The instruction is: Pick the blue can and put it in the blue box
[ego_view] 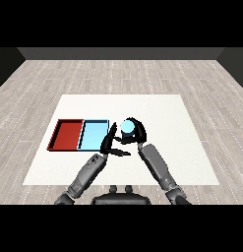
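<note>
- Two trays lay side by side on the white tabletop (pixel 182 147): the red tray (pixel 58 132) to the left and the blue tray (pixel 89 132) just right of it.
- The blue can (pixel 127 127) stood just right of the blue tray, outside it, with the right hand (pixel 137 132) curled round it from the right and near sides.
- The left hand (pixel 111 140) sat between the tray's right edge and the can, its fingers spread open, one pointing up and the others right toward the can, and holding nothing; whether they touched the can could not be told.
- Judged from this, the step in hand was passing the can from the right hand to the left, with the carry to the left not yet made.
- After that, the can would best be raised upright high enough to pass the tray's rim, then moved left over the blue tray and lowered inside it.
- The left hand waited open beside the can, so it probably needed to close in and take it from the right hand first.
</note>
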